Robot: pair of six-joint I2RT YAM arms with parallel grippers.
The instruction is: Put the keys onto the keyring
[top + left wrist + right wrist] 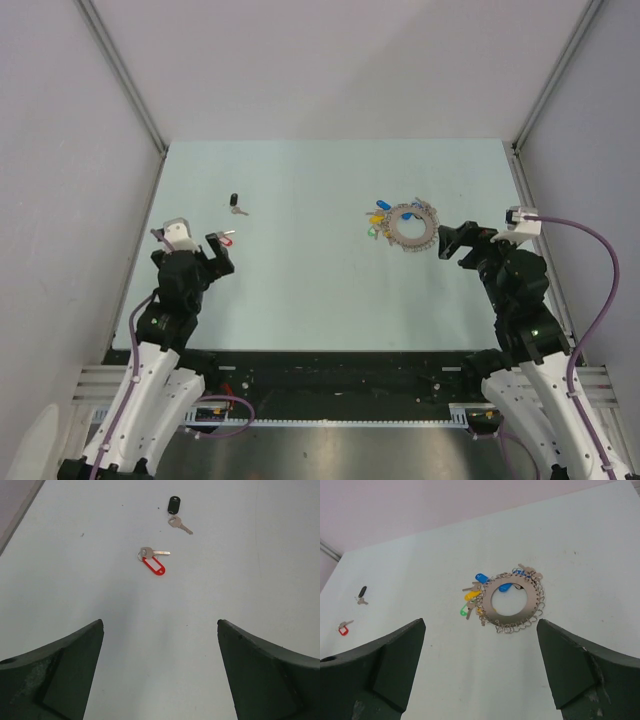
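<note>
Both wide open and empty, the left gripper [160, 630] is aimed at the red key [152, 562] near the bench's [320, 290] left edge and the right gripper [480, 627] at the keyring [512, 602], presumably for pickup.

a flat silver keyring [512, 622] is laid on the right, edged with many small rings, and keys with blue, yellow and green tags [473, 595] are bunched at its left side. well apart on the left, a silver key with a red tag [152, 562] is laid flat. a key with a black tag [175, 512] is seen near it, farther back.
</note>
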